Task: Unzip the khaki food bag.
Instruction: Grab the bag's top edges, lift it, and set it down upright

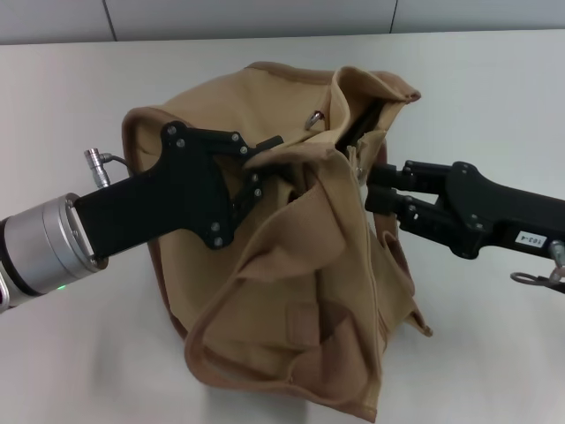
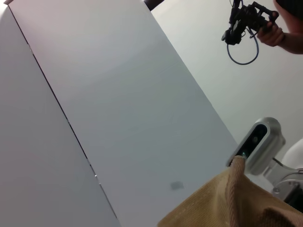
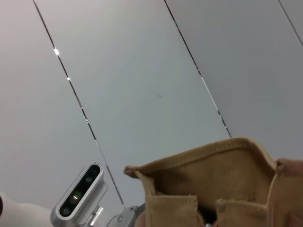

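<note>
Sitting on the white table (image 1: 71, 106), a little right of centre and slumped over on itself, the khaki food bag (image 1: 300, 291) is taking up most of the space between the two arms. It is looking rumpled, its top gaping into a dark slit near the far edge, which suggests the zip is already partly undone, though I cannot be sure how far.

Reaching in from the left, the left gripper (image 1: 265, 159) is pressing into a fold of canvas at the bag's upper left shoulder. Its fingers appear to be closed on that fold, probably to brace the bag so it does not slide while the other arm pulls. The tips are half buried in cloth, so I am judging that grip, not seeing it plainly.

Coming in from the right, the right gripper (image 1: 371, 185) is sitting just beside the open seam, its tips touching the fabric edge where a small silver zipper pull (image 1: 358, 165) is glinting. Whether its jaws are pinching the pull or standing apart I cannot tell.

The bag is lying between both sets of jaws, its opening running away from the right gripper toward the far side.
</note>
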{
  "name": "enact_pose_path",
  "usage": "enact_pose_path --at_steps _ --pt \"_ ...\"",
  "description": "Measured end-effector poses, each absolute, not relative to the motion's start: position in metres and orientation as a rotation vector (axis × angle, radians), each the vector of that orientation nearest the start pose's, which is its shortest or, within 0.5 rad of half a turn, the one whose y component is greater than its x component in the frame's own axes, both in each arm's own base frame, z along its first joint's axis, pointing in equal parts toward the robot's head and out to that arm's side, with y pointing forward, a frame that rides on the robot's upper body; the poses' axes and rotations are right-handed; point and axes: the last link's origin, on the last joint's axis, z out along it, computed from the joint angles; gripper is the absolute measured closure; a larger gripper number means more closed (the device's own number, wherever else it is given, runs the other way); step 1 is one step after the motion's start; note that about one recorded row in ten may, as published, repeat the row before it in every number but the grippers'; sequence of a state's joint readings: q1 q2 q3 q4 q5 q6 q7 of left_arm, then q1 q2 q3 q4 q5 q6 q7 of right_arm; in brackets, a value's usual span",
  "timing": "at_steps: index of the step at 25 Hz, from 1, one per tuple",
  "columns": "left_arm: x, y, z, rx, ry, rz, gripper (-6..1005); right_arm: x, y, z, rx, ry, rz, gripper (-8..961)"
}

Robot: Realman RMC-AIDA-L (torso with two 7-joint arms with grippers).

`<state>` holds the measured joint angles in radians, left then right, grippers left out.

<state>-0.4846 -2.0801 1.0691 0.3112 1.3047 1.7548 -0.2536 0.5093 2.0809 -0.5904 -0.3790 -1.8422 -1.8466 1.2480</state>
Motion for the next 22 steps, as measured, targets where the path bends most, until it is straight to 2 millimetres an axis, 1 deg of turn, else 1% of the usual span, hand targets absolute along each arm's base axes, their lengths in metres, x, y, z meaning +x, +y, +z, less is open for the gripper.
enact_pose_path --at_steps 6,10,18,22 --pt "-0.220 0.281 -0.035 -2.338 0.545 -1.131 881 0.235 0.287 -0.015 -2.735 0.619 1.316 561" --pt "-0.219 0.282 -0.035 -2.340 0.553 -1.133 880 0.232 0.288 -0.018 -2.771 0.605 1.298 561" --pt "-0.218 0.285 -0.036 -2.343 0.553 -1.117 878 0.229 0.284 -0.027 -2.865 0.604 1.241 561" --pt "-0.217 0.287 -0.036 -2.344 0.556 -1.112 876 0.229 0.281 -0.028 -2.889 0.605 1.235 560"
